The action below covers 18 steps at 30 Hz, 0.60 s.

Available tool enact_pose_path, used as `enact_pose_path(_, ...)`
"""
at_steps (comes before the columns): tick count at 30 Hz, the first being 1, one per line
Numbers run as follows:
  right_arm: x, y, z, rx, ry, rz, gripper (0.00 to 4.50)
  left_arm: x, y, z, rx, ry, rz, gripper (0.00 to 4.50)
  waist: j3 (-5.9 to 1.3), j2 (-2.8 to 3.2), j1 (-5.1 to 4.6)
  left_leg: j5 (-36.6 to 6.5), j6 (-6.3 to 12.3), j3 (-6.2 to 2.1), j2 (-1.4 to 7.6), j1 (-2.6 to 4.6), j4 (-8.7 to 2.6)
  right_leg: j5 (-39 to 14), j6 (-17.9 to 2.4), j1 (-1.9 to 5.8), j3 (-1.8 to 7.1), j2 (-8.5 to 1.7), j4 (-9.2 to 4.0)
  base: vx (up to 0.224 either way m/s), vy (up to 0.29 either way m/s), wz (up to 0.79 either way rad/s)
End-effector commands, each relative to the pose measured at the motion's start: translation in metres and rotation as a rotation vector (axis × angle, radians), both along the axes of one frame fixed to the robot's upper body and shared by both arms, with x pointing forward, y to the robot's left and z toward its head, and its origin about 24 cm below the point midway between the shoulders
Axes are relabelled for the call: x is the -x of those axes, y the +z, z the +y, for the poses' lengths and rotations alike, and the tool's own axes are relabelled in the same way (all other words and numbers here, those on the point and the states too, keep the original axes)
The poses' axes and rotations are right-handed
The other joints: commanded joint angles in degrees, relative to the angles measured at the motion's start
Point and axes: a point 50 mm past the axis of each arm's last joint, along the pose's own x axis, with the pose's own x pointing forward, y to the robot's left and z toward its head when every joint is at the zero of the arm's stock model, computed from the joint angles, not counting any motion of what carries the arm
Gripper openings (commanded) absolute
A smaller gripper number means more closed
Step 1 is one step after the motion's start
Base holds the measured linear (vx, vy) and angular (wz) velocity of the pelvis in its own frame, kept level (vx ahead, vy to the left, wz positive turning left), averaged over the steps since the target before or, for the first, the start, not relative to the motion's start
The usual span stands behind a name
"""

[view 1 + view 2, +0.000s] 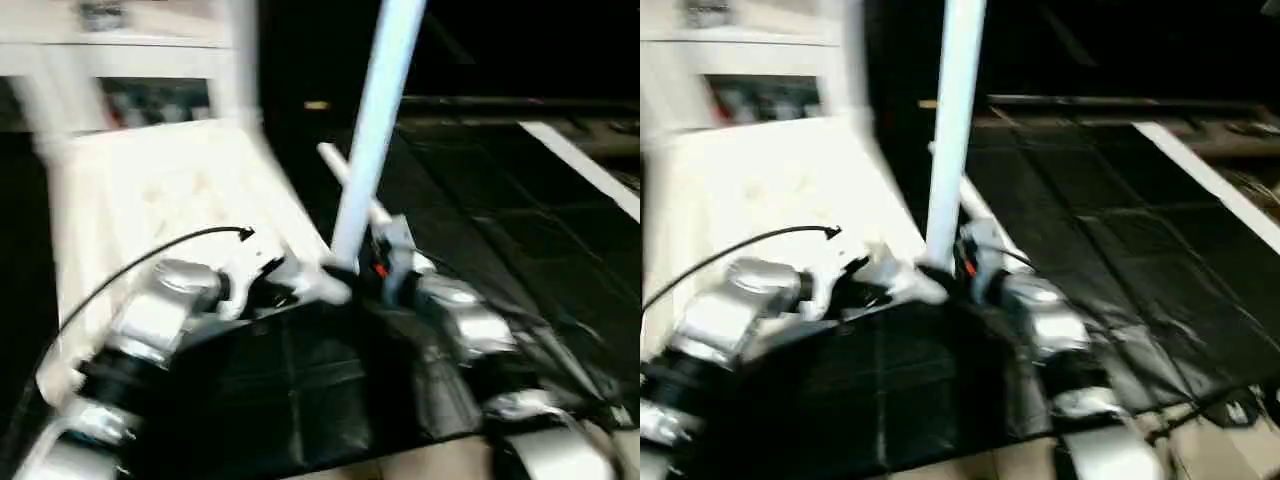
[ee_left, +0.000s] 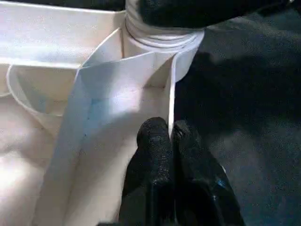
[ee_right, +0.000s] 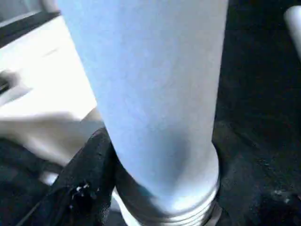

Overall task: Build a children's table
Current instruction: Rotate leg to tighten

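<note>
Lying upside down on the dark floor [image 1: 520, 250], the white table top [image 1: 150, 200] shows its ribbed underside, with a white cabinet [image 1: 120, 60] behind its far edge. At the near right corner of the top, the left arm reaches in from the lower left with its silver forearm angled up and to the right. The left gripper [image 2: 170, 136] has its black fingers pressed together, pinching the thin side wall of the top just beside the rounded corner socket [image 2: 162, 40]. A white leg [image 1: 375, 130] stands nearly upright in that socket, leaning slightly to the right as it rises. A second leg [image 1: 350, 185] lies on the floor just behind it. The right arm comes in from the lower right, forearm angled up and to the left. The right gripper [image 1: 365, 270] is at the foot of the standing leg, one black finger [image 3: 87, 174] against the leg just above its threaded end.
</note>
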Motion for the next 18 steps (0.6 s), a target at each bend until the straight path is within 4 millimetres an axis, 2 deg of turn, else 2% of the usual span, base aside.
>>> enact_pose_path(1,0.012,-0.021,0.031,0.02,0.012,0.145,2.65,0.0,0.027,-0.036,0.098,-0.075,-0.114,0.0,-3.76,0.84,0.54,-13.6,-0.58,-0.76,1.55,-0.01,-3.83,-21.8,-7.4,2.68,3.67,-5.53,-5.52,0.0,0.0,0.0)
enact_pose_path(3,0.011,-0.02,0.036,0.011,-0.016,0.157,2.65,0.0,0.026,-0.044,0.09,-0.07,-0.12,0.0,-3.7,1.02,0.44,-13.9,-0.53,-0.76,1.62,0.17,-3.89,-21.2,-7.3,2.51,3.64,-5.37,-5.49,0.0,0.0,0.0)
enact_pose_path(4,0.01,-0.018,0.038,0.002,-0.015,0.151,2.99,-0.001,0.026,-0.046,0.086,-0.07,-0.122,0.0,-3.77,1.13,0.44,-14.2,-0.45,-0.79,1.67,0.22,-3.9,-20.4,-7.3,2.5,3.66,-5.34,-5.41,0.0,0.0,0.0)
enact_pose_path(5,0.01,-0.018,0.038,0.002,-0.015,0.151,2.99,-0.001,0.026,-0.046,0.086,-0.07,-0.122,0.0,-3.77,1.13,0.42,-14.2,-0.39,-0.79,1.68,0.21,-3.93,-19.8,-7.4,2.49,3.67,-5.28,-5.39,0.0,0.0,0.0)
enact_pose_path(8,0.009,-0.016,0.038,-0.007,-0.042,0.153,3.37,-0.002,0.028,-0.045,0.065,-0.043,-0.129,0.0,-3.91,1.2,0.45,-13.7,-0.35,-0.74,1.84,0.19,-4.01,-15.5,-8.5,2.63,3.88,-5.25,-4.82,0.0,0.0,0.0)
enact_pose_path(13,0.006,-0.013,0.026,0.021,-0.025,0.086,3.76,-0.005,0.028,-0.032,0.024,-0.048,-0.146,0.0,-3.99,1.27,0.67,-13.2,-0.14,-0.64,1.64,0.0,-3.92,-13.9,-8.9,2.82,3.91,-5.27,-4.73,0.0,0.0,0.0)
enact_pose_path(15,0.006,-0.011,0.02,0.033,-0.002,0.056,4.06,-0.004,0.026,-0.028,0.008,-0.065,-0.141,0.0,-4.06,1.27,0.79,-12.3,0.05,-0.6,1.68,-0.03,-3.87,-12.8,-9.1,2.86,3.93,-5.26,-4.62,0.0,0.0,0.0)
enact_pose_path(16,0.006,-0.011,0.017,0.037,0.015,0.044,4.12,-0.004,0.025,-0.026,0.0,-0.073,-0.142,0.0,-4.05,1.07,0.9,-11.8,0.45,-0.49,1.65,-0.04,-3.82,-12.2,-9.1,2.85,3.95,-5.23,-4.61,0.0,0.0,0.0)
enact_pose_path(18,0.007,-0.008,0.007,0.022,0.062,0.023,4.17,-0.003,0.021,-0.02,-0.019,-0.091,-0.128,0.0,-4.06,1.22,1.15,-11.3,0.85,-0.5,1.68,-0.11,-3.83,-11.9,-9.1,2.94,3.94,-5.2,-4.57,0.0,0.0,0.0)
